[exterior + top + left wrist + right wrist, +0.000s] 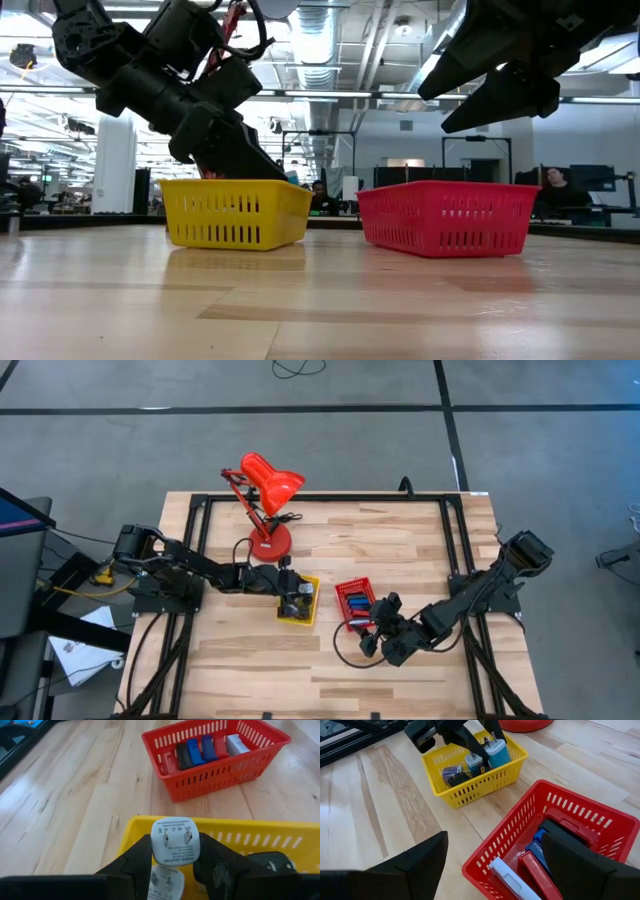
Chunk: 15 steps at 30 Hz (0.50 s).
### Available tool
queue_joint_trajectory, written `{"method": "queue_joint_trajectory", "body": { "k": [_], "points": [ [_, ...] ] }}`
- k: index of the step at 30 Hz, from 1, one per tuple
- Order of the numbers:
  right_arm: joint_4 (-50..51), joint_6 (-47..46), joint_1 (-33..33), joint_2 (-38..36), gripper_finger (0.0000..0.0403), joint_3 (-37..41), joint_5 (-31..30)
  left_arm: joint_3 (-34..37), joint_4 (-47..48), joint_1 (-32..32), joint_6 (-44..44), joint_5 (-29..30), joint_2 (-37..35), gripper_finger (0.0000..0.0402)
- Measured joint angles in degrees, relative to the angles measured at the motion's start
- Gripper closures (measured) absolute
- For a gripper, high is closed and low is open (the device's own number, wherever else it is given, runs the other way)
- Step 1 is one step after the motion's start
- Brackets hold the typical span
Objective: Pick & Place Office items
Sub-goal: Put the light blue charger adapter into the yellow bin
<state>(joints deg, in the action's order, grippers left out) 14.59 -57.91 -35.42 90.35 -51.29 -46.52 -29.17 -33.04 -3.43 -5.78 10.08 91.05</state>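
My left gripper (pixel 175 855) is over the yellow basket (pixel 260 837), shut on a white power adapter (pixel 175 840). The right wrist view shows this same gripper (pixel 480 752) low at the basket's mouth (pixel 470 785). Under it lie another white adapter (pixel 167 882) and black pieces (pixel 455 775). My right gripper (pixel 495 870) is open and hovers above the near side of the red basket (pixel 560 845). That basket holds flat blue, red, black and white pieces (pixel 200 750). My left gripper pinches the white power adapter between its two fingers (pixel 142 862), one on each side face (pixel 156 847). The face with the two prongs (pixel 176 836) points back at the wrist camera. The fingers slant down from the table's left. The adapter sits at rim height over the yellow basket.
A big red desk lamp (pixel 265 500) stands just beyond the yellow basket (pixel 298 602). The red basket (pixel 353 600) sits close to the yellow one's right. My right arm's own black cable (pixel 345 650) loops above the table near my right gripper (pixel 378 625). Bare wood (pixel 250 670) spreads along the near side.
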Motion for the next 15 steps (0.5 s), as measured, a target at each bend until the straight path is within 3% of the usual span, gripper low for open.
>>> {"method": "queue_joint_trajectory", "body": {
  "k": [15],
  "points": [
    [0.2,0.0,0.0,0.0,0.0091,0.0,0.0,0.0,-0.5,-0.2,-2.8,-1.4,1.4,0.0270]
  ]
}}
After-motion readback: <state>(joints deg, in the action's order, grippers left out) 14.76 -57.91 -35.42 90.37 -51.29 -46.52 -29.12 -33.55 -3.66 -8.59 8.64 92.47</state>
